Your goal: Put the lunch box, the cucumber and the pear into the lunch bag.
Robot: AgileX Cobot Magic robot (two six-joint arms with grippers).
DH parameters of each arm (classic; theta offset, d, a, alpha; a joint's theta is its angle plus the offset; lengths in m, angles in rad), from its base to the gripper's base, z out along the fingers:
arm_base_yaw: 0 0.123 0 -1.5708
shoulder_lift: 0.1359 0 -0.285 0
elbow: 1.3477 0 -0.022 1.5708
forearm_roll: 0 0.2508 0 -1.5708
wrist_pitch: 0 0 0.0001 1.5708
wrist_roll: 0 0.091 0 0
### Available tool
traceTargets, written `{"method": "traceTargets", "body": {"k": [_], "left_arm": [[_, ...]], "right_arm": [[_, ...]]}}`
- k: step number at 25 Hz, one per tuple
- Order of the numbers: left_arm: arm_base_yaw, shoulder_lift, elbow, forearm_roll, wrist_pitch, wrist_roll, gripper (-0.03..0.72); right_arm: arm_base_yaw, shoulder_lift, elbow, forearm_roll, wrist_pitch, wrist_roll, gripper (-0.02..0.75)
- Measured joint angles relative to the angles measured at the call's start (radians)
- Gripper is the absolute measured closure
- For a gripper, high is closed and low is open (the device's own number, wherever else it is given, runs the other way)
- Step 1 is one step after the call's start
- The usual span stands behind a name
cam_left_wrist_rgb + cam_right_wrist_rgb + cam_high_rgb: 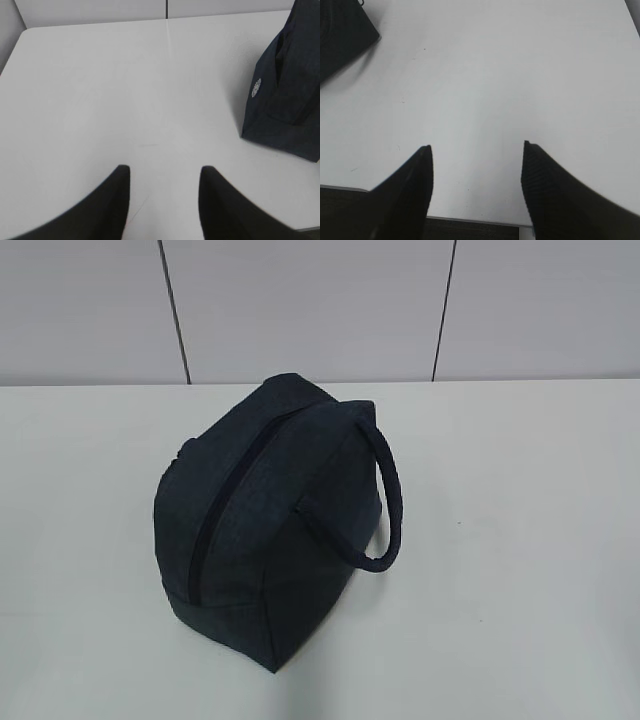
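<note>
On the white table (520,540) sits the lunch bag (270,520) — right in the middle, all by itself. I can't see the lunch box, the cucumber or the pear in any of my views. The bag's zipper (225,505) looks closed, so I think they are already inside. My left gripper (165,172) is spread apart and holding nothing, with the bag off to its right. My right gripper (476,147) is spread wider and holds nothing too — the bag peeks in at its top left corner. I think the bag is packed and nothing more needs doing. It is dark blue, soft and puffy, with a fat loop handle (390,500) on its right side.
</note>
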Motion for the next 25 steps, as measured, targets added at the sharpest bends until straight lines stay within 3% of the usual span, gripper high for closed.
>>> {"method": "traceTargets", "body": {"k": [25], "left_arm": [[-0.004, 0.0, 0.0, 0.0, 0.0, 0.0, 0.412]], "right_arm": [[0.0, 0.0, 0.0, 0.0, 0.0, 0.0, 0.293]]}}
